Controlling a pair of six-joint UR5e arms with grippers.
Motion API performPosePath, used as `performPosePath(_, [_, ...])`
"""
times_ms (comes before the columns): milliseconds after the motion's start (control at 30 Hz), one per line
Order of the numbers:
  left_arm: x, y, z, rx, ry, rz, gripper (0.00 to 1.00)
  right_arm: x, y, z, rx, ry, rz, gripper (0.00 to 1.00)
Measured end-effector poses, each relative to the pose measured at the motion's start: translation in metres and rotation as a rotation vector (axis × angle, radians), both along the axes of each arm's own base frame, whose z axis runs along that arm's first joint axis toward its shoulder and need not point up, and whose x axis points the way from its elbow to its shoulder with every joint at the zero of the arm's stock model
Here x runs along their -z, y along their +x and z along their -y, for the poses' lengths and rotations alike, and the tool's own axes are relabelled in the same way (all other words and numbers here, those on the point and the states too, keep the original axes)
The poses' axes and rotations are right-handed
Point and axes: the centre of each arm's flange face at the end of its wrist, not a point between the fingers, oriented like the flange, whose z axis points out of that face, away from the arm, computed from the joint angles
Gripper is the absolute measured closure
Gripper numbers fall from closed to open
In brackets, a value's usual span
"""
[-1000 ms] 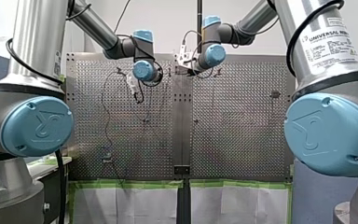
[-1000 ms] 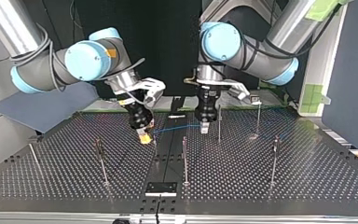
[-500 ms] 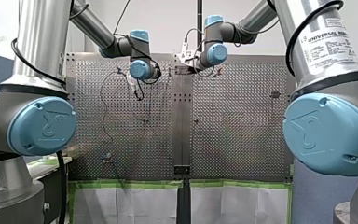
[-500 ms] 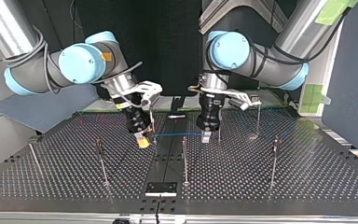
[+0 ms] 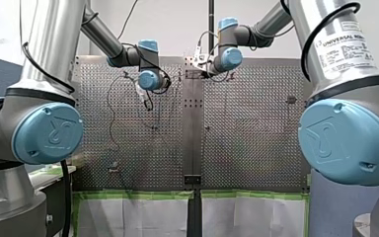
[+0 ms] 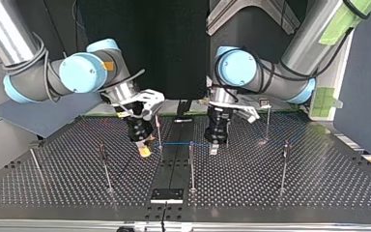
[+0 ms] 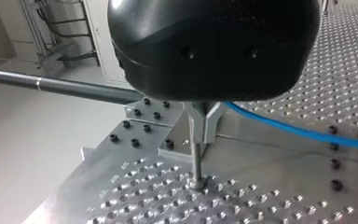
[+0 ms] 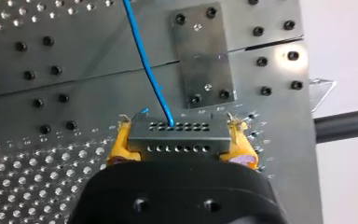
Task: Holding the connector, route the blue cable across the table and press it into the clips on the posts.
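In the top view, my right gripper (image 6: 145, 151) comes in from the left, its yellow pads shut on a grey connector (image 8: 176, 137). The blue cable (image 6: 178, 144) leaves the connector (image 8: 144, 56) and runs level to my left gripper (image 6: 214, 149), past a thin post (image 6: 158, 133) and the middle post (image 6: 191, 164). The left wrist view shows my left gripper (image 7: 204, 123) with its metal fingers shut on the blue cable (image 7: 298, 133), which trails away to one side. A thin post (image 7: 196, 161) stands right below these fingertips. Whether the cable sits in a clip is too small to tell.
More thin posts rise from the perforated plate (image 6: 270, 193): two at the top view's left (image 6: 104, 166), two at its right (image 6: 284, 164) (image 6: 268, 121) and one beside my left gripper (image 6: 227, 130). A small bolted plate (image 6: 166, 195) lies at the near edge.
Both grippers have come nearer to the perforated plate. The blue cable between them now runs level instead of sloping.
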Motion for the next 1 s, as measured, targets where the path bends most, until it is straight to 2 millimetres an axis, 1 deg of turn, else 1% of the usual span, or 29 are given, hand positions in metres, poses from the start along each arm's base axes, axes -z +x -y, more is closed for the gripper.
performPosePath(100, [-0.006, 0.007, -0.003, -0.005, -0.006, 0.015, 1.00, 0.003, 0.001, 0.004, 0.003, 0.002, -0.001, 1.00])
performPosePath(267, [-0.013, 0.017, -0.009, 0.006, -0.010, 0.031, 1.00, 0.000, 0.003, 0.009, 0.001, -0.004, 0.007, 1.00])
performPosePath(500, [-0.003, 0.043, -0.006, 0.023, 0.003, 0.013, 1.00, -0.004, 0.005, 0.014, 0.001, -0.011, 0.018, 1.00])
performPosePath(633, [0.002, 0.061, -0.009, 0.015, 0.004, 0.009, 1.00, 0.000, 0.001, 0.022, 0.012, -0.007, 0.016, 1.00])
performPosePath(700, [0.001, 0.068, -0.011, 0.010, 0.004, 0.010, 1.00, 0.001, -0.002, 0.026, 0.018, -0.006, 0.015, 1.00])
performPosePath(833, [0.000, 0.074, -0.017, 0.000, 0.005, 0.006, 1.00, 0.004, -0.009, 0.036, 0.030, -0.004, 0.013, 1.00])
performPosePath(1000, [0.001, 0.075, -0.019, -0.005, 0.011, -0.007, 1.00, 0.008, -0.015, 0.043, 0.039, 0.000, 0.011, 1.00])
